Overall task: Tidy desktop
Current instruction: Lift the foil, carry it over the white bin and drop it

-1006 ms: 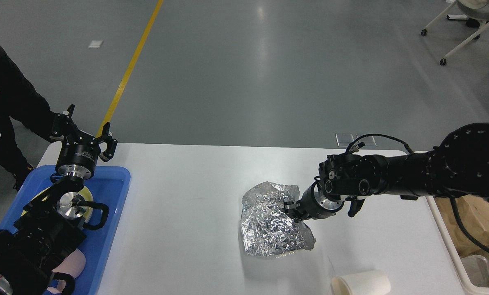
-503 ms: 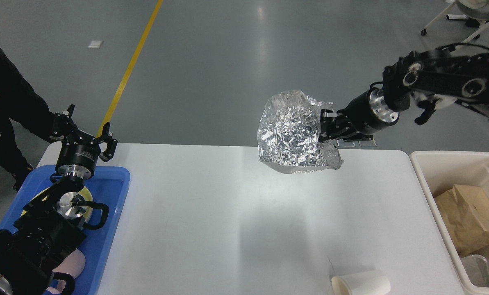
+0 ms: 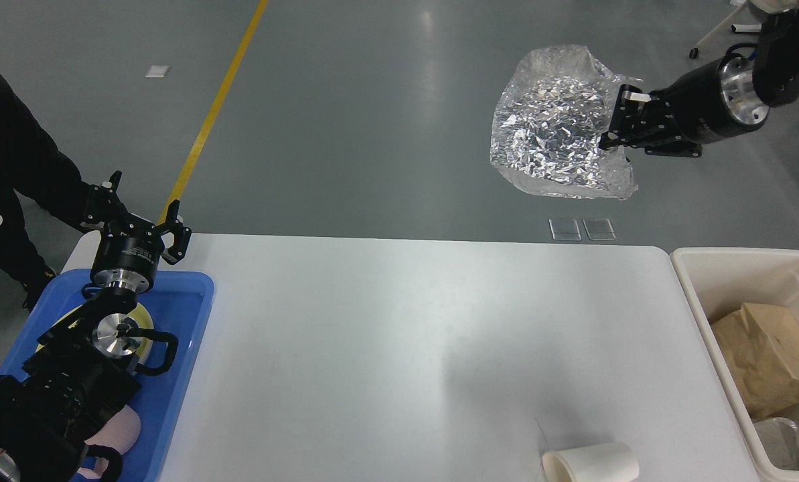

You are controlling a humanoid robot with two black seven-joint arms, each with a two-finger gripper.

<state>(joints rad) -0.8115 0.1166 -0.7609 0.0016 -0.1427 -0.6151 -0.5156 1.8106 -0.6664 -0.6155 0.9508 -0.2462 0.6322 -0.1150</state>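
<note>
One white desktop (image 3: pixel 386 348). One blue tray (image 3: pixel 185 314) at its left end, holding one yellow round item (image 3: pixel 146 314) and one pale pink item (image 3: pixel 126 428), both partly hidden. One cream bin (image 3: pixel 714 268) at the right end, with one brown paper bag (image 3: pixel 767 355) and one clear crumpled plastic piece (image 3: pixel 781 438) inside. One white paper cup (image 3: pixel 590 463) lying on its side near the front edge. One crumpled silver foil bag (image 3: pixel 553 127) up in the air. Two black robot arms, so two grippers: left gripper (image 3: pixel 138 217), right gripper (image 3: pixel 623 120). One person in dark clothing (image 3: pixel 17 174) at far left. One yellow floor line (image 3: pixel 218 100). Two small clear floor plates (image 3: pixel 581 229).
</note>
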